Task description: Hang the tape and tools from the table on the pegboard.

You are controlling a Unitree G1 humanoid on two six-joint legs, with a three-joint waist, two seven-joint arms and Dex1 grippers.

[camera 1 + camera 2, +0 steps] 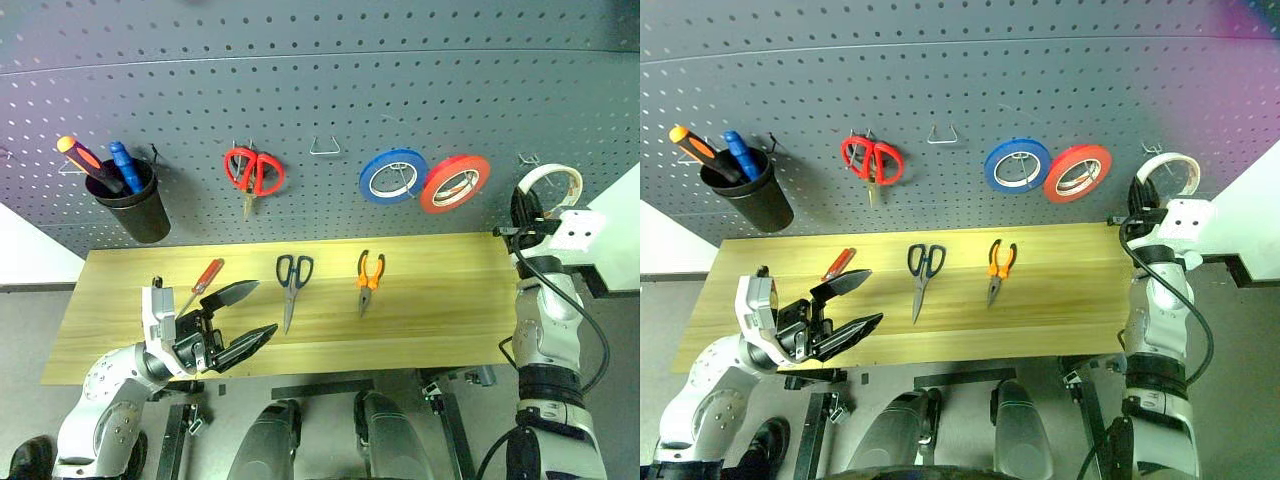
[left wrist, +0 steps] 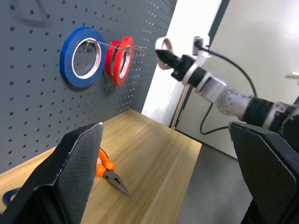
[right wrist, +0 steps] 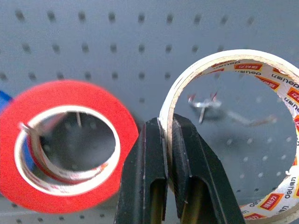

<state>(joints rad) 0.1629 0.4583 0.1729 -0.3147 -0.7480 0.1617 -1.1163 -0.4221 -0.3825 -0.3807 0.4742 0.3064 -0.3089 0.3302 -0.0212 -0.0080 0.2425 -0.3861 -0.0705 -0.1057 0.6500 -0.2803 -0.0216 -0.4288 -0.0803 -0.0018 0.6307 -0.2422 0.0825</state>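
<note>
The right jaws [image 3: 167, 140] clench the wall of the whitish translucent tape roll [image 3: 233, 135], holding its opening over the metal hook [image 3: 205, 106] on the dark grey perforated pegboard [image 3: 117, 42] for threading; the left jaws [image 1: 243, 318] stand released above the light wooden surface [image 1: 430, 300], free for the next tool.

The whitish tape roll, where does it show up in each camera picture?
Left eye: whitish tape roll far right, at the pegboard, pinched by the right gripper.
Right eye: far right.
Left wrist: upper middle.
Right wrist: right side.
Shared landmark: the red roll beside it.
</note>
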